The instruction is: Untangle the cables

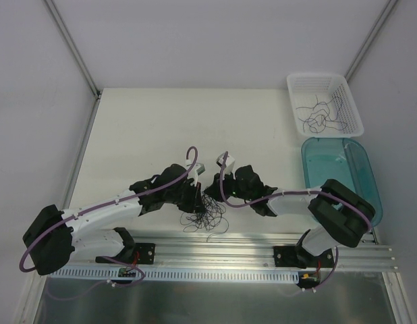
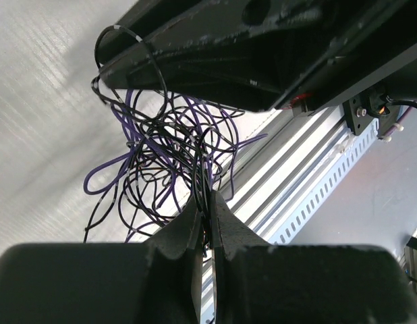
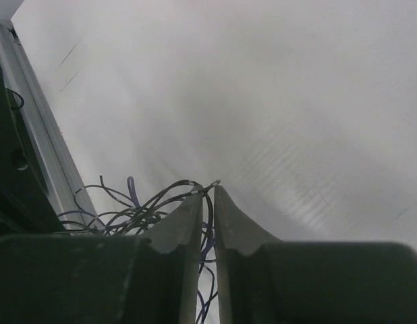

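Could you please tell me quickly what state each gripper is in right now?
Left gripper: closed, pinching strands of the cables.
Right gripper: closed on strands of the same cables.

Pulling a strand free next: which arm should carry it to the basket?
Right. The right gripper nips strands at the edge of the cables, and the basket is on its side; the left gripper clamps the bunch.

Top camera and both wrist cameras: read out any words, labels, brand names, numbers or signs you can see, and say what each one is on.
No text can be read in any view.
The white basket, the blue tray, the metal rail and the cables show no writing.
The small parts by the rail in the left wrist view are too small and blurred to show any marking.
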Controlling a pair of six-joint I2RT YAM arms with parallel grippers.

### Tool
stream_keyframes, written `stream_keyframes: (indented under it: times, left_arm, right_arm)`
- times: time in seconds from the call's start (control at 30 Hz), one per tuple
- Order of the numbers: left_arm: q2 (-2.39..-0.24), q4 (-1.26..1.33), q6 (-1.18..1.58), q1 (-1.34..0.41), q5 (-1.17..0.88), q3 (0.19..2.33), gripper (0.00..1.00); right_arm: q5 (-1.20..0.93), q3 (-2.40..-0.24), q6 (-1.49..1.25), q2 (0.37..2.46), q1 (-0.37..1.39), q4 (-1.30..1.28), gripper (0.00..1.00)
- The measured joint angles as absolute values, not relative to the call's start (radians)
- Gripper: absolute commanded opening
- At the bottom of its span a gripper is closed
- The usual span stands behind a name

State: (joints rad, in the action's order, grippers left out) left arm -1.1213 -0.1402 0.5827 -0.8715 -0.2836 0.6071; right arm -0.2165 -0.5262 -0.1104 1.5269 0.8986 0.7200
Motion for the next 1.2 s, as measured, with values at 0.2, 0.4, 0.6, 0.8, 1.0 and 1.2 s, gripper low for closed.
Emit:
stream_keyframes:
  times: [0.2, 0.4, 0.6, 0.8, 1.0, 1.2]
  left_arm:
    - [-1.121, -0.143, 0.583, -0.872, -0.271, 0.607, 0.00]
    - [-1.105, -0.168, 0.584, -0.872, -0.205, 0.606, 0.00]
    - [-1.099, -0.220, 0.585, -0.871, -0.112, 0.606, 0.00]
    - [-1.114, -0.255, 0.587, -0.871, -0.049, 0.607, 0.00]
    - [-1.148, -0.277, 0.618, -0.871, 0.002, 0.645, 0.07]
    - [-1.152, -0.276, 0.783, -0.870, 0.116, 0.678, 0.52]
  right_arm:
    - [-0.218, -0.463, -0.128, 1.465, 0.860, 0.728, 0.01]
    - [-0.160, -0.410, -0.113, 1.269, 0.804, 0.643, 0.01]
    - [-0.049, -0.408, -0.058, 1.028, 0.770, 0.447, 0.01]
    - [0.019, -0.436, -0.016, 0.904, 0.739, 0.228, 0.03]
    - [-0.034, -0.511, -0.078, 0.985, 0.773, 0.106, 0.25]
    - [-0.011, -0.546, -0.181, 1.048, 0.873, 0.033, 0.54]
